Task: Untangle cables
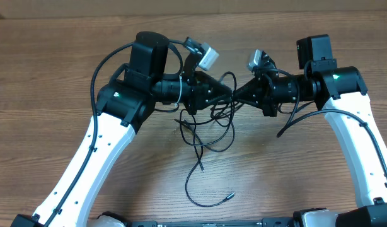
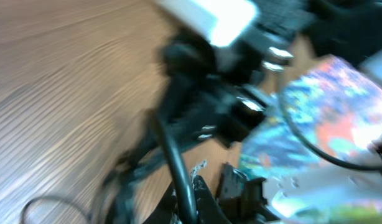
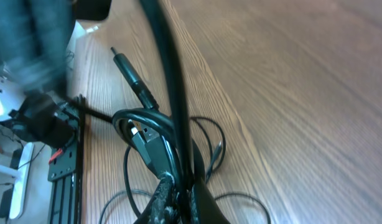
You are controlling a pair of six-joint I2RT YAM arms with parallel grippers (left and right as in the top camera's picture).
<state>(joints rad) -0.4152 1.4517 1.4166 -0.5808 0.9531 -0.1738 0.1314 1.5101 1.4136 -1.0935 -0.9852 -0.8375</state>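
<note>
Two claws meet tip to tip over the cables point(image 1: 209, 118). The left claw point(image 1: 226, 96) is clenched, seemingly on a strand. The tangle droops below it onto the counter point(image 1: 55, 75), with its tail trailing nearward. The right claw point(image 1: 239, 94) is clenched on a loop, so pulling sideways looks right.

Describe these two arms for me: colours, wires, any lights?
The left arm and right arm match: white links dotted with small holes, black joints, a green light at each elbow, a thick black wire looping alongside. Each wrist carries a pale camera box. The left gripper and right gripper are black and tapered.
</note>
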